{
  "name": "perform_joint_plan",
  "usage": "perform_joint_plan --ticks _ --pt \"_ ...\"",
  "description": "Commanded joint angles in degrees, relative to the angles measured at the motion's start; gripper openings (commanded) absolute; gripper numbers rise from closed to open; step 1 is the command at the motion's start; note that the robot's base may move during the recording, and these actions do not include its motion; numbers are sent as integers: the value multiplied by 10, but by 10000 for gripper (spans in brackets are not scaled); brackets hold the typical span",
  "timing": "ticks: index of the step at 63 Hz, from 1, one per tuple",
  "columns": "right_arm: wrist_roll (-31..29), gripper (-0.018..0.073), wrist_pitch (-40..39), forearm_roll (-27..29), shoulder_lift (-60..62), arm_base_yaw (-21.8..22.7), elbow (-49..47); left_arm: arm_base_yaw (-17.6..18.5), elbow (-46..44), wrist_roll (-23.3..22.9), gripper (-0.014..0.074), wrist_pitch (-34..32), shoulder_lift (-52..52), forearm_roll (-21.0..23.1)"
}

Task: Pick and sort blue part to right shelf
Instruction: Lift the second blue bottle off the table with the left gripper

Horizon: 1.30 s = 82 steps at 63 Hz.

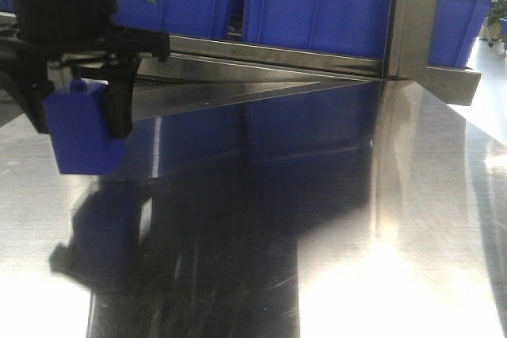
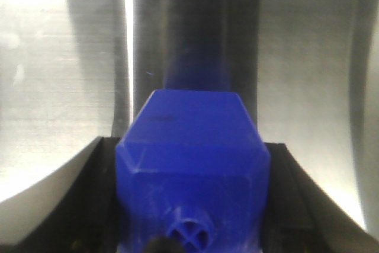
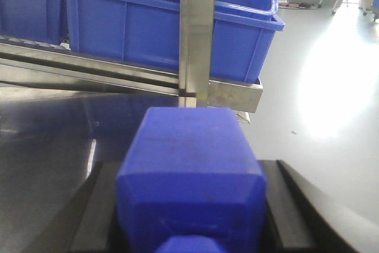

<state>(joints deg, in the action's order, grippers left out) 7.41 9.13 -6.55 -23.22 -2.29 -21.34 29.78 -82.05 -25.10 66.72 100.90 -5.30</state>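
R claw (image 3: 189, 167): closed down on the blue part (image 3: 190, 140). Black fingers (image 3: 98, 205) press on both flanks, so the gap is just the part's width. The part lies lengthwise in the grip, cap end toward the wrist cam, flat base toward the right shelf (image 3: 231, 90).

In the R wrist view the part lines up dead on the shelf's upright steel post (image 3: 198, 34). It's still far short of the post, not touching. It shows below the blue bins (image 3: 148, 34) behind the post, approx level w/ the horizontal rail (image 3: 89, 66) that meets the post. It's not in any bin. Grey floor (image 3: 331, 87) opens out beyond the shelf corner, on the other side of the post from the bench (image 1: 333, 219).

L claw (image 2: 192, 140): also closed, on a squat blue block (image 1: 79, 132) w/ sloped shoulders and a low round knob w/ a cross inside. In the front view this claw hangs pointing down over the bench, well to the left of the post. The knob end is up in the grip and the base is down. The block is clear of the surface, w/ its dark reflection underneath.

The bench is polished steel and runs up to the rail at the post's foot. It mirrors the bins and the post. Bins sit side by side on the tier above that rail, most of them on the L-claw side of the post, w/ one end sticking out past it.
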Motion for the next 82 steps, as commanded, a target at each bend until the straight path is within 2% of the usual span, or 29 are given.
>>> perform_joint_plan --ticks 1,8,18,24,31,38,50,67,74,82 --pt "-4 393 -58 -7 -1 2 -16 8 -18 62 284 0 -52 41" --pt "-4 393 -58 -7 -1 2 -16 8 -14 120 281 -11 -77 83" --pt "-4 393 -58 -7 -1 2 -16 8 22 158 281 -77 -126 116" --pt "-4 393 -58 -7 -1 2 -16 8 65 175 281 -151 -170 121" --pt "-4 393 -58 -7 -1 2 -16 8 118 175 281 -259 -223 121" --pt "-4 393 -58 -7 -1 2 -16 8 164 175 281 -324 -269 121" --pt "-4 393 -58 -7 -1 2 -16 -2 236 175 285 -388 -348 97" --pt "-4 393 -58 -7 -1 2 -16 -39 332 174 284 -461 -462 49" --pt "-4 393 -58 -7 -1 2 -16 -61 375 174 284 -493 -515 31" --pt "-4 393 -58 -7 -1 2 -16 -104 421 174 284 -514 -568 25"
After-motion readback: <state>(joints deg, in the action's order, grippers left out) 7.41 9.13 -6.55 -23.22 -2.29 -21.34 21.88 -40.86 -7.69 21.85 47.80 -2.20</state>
